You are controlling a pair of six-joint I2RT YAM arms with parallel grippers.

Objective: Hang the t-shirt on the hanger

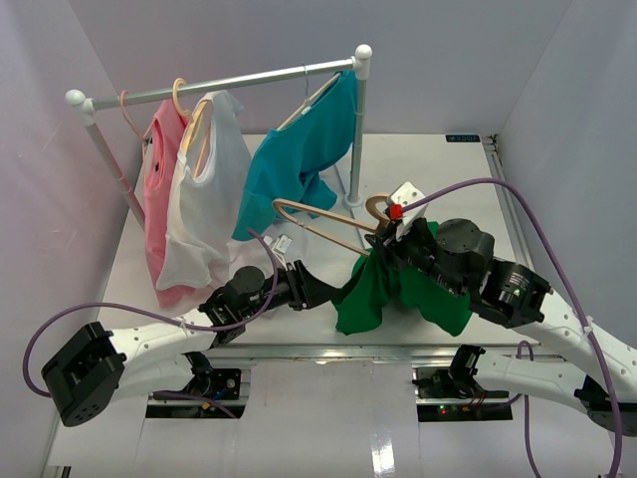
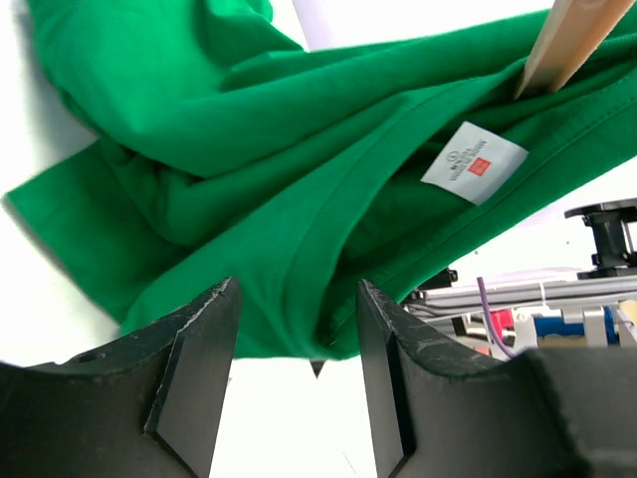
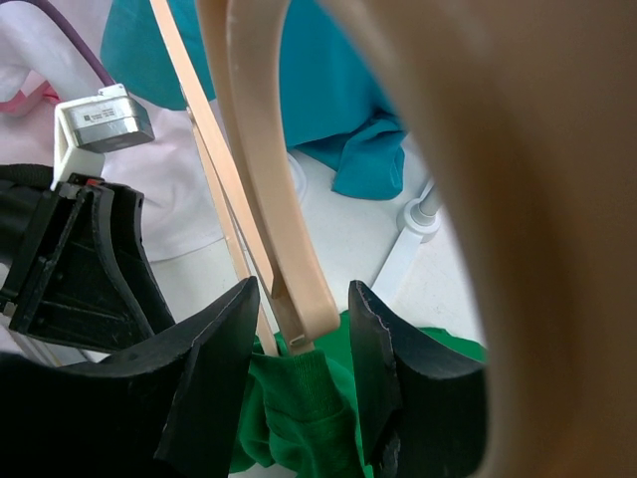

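The bright green t-shirt (image 1: 373, 294) hangs bunched from one end of the beige hanger (image 1: 318, 211), which is held up off the table. My right gripper (image 1: 390, 237) is shut on the hanger near its hook. In the right wrist view the hanger's arm (image 3: 264, 179) runs between the fingers (image 3: 214, 349), and the green collar (image 3: 299, 398) is wrapped round its tip. My left gripper (image 1: 328, 296) is at the shirt's left lower edge. Its jaws (image 2: 297, 294) are open, with the green hem (image 2: 249, 149) hanging between the fingertips. The shirt's white label (image 2: 473, 164) shows beside the hanger's end (image 2: 567, 40).
A clothes rack (image 1: 219, 85) stands at the back with a pink shirt (image 1: 159, 199), a white shirt (image 1: 204, 209) and a teal t-shirt (image 1: 294, 159) on it. Its right post (image 1: 356, 129) stands just behind the hanger. Walls close in on both sides.
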